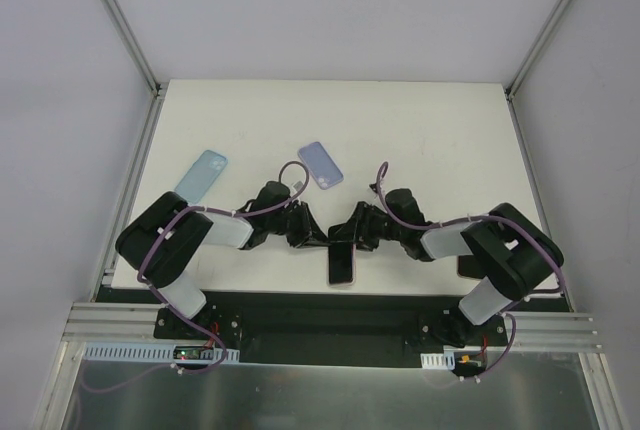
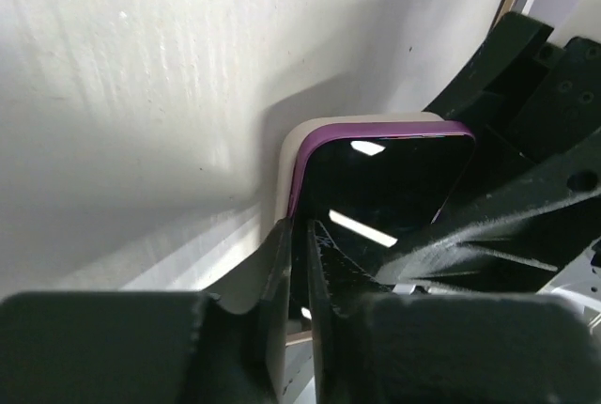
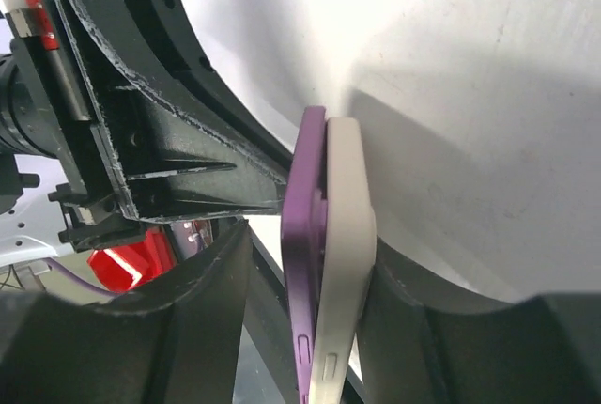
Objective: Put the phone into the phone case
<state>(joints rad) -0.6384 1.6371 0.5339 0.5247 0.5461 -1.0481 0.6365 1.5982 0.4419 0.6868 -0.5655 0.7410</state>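
Right fingers (image 3: 178,329) are closing on a glossy purple phone (image 3: 302,263) against its matte cream case (image 3: 344,254), held edge-up over the worktop's (image 1: 420,130) near edge. Left fingers (image 2: 113,348) seem clamped on the same pair. Seating is in hand; the phone looks only partly in, so next comes a firm, even squeeze along the rounded edges.

No legible text, label, brand, number or sign in any of the three views.
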